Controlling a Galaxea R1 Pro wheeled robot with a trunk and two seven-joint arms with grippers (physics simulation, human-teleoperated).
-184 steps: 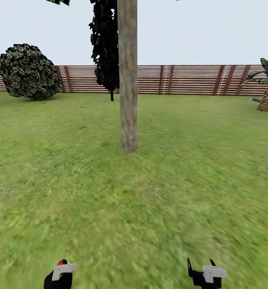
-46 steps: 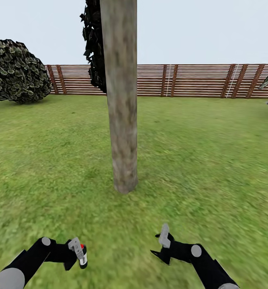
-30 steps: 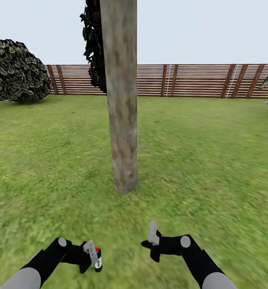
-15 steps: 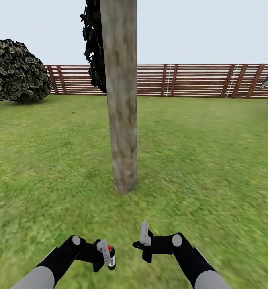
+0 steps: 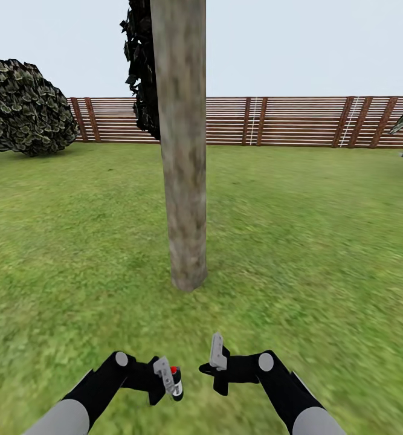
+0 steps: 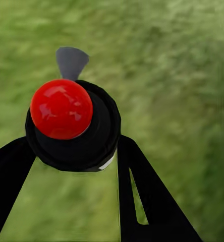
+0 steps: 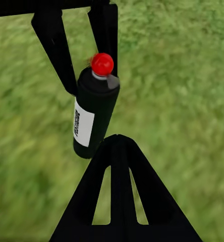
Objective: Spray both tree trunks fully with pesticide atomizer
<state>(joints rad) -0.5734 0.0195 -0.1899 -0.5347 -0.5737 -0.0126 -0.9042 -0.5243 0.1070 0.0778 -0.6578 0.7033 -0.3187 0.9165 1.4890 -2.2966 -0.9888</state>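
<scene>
Now: the robot stands close to the tree trunk, on the grass floor.
Left jaws: the left jaws are closed tight on the pesticide atomizer, one finger on each side of the black can.
Can: its red top sits between those jaws, and the white label shows on its side.
Right jaws: the right jaws hold nothing; I cannot tell how far open they are.
Just changed: the left arm has swung inward, so the can is now just beside the right jaws.
Trunk: it stands in front of both jaws, well apart from them.
Spray: no white specks show on the trunk yet.
What it means: the can looks nearly lined up with the trunk, so spraying is likely next.
Far off: a wooden fence and a round bush.
</scene>
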